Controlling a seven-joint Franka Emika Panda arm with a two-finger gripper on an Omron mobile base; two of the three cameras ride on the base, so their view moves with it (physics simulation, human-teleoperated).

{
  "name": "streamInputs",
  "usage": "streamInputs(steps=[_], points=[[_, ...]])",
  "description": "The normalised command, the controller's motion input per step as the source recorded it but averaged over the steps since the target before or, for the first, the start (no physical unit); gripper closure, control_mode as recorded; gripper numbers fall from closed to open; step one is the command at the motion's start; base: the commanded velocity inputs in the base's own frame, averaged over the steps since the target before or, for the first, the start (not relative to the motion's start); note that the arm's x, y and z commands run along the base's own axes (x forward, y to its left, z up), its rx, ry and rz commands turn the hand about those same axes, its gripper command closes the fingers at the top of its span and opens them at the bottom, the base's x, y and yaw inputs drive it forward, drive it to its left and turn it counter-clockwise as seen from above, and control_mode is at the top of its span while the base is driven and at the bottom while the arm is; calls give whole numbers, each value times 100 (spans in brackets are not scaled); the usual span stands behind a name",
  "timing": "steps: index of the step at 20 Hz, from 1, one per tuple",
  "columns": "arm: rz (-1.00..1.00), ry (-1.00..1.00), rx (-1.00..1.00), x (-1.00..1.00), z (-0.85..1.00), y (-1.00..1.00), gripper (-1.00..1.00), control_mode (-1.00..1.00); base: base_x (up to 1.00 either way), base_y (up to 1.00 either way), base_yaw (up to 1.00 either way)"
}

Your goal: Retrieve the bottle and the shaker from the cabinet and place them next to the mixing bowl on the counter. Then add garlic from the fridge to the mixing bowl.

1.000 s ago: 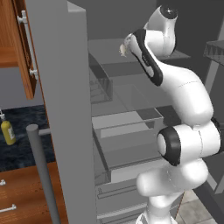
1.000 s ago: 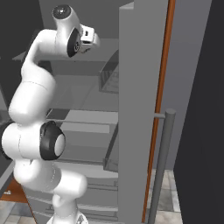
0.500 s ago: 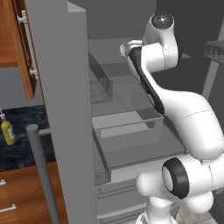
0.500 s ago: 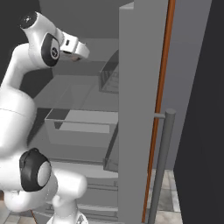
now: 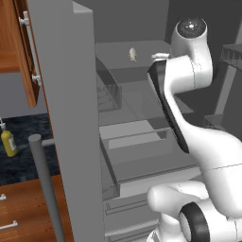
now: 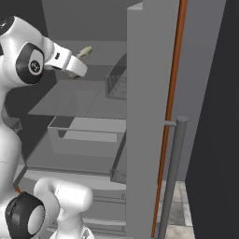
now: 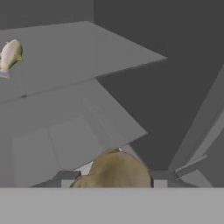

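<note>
A tan garlic bulb (image 7: 114, 171) sits between my gripper's (image 7: 113, 177) two dark fingertips, and the gripper is shut on it inside the open fridge. A small fish (image 5: 133, 53) (image 6: 85, 51) (image 7: 9, 54) lies on the upper fridge shelf (image 7: 65, 48), apart from the hand, to its left in the hand view. My wrist (image 6: 65, 61) reaches in at upper shelf height. A small yellow bottle (image 5: 8, 142) stands on the dark counter at the far left.
The grey fridge door (image 5: 66, 118) (image 6: 149, 116) stands open beside the arm, with its bar handle (image 5: 45, 189) (image 6: 172, 177) in front. A clear drawer (image 6: 86, 133) is pulled out below the shelves. A wooden cabinet door (image 5: 21, 47) hangs open at upper left.
The arm has drawn back from the upper shelf, its elbow lowering. The shelf fish, earlier covered by the hand, is now uncovered. The jaws have narrowed only slightly.
</note>
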Motion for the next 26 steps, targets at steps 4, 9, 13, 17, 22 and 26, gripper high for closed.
streamInputs(steps=[4, 9, 13, 17, 22, 26], points=[[0, 21, 2, -65, -2, 2, 100, -100, 0, 0, 0], [2, 12, 4, -55, -4, 20, 100, -100, 0, 0, 0], [12, 0, 11, -60, -19, 24, 100, -100, 0, 0, 0], [13, 1, 4, -51, -40, 23, 100, -100, 0, 0, 0], [8, 6, 0, -13, -59, 0, 100, -100, 0, 0, 0], [2, 2, 0, -15, -52, 0, 100, -100, 0, 0, 0]])
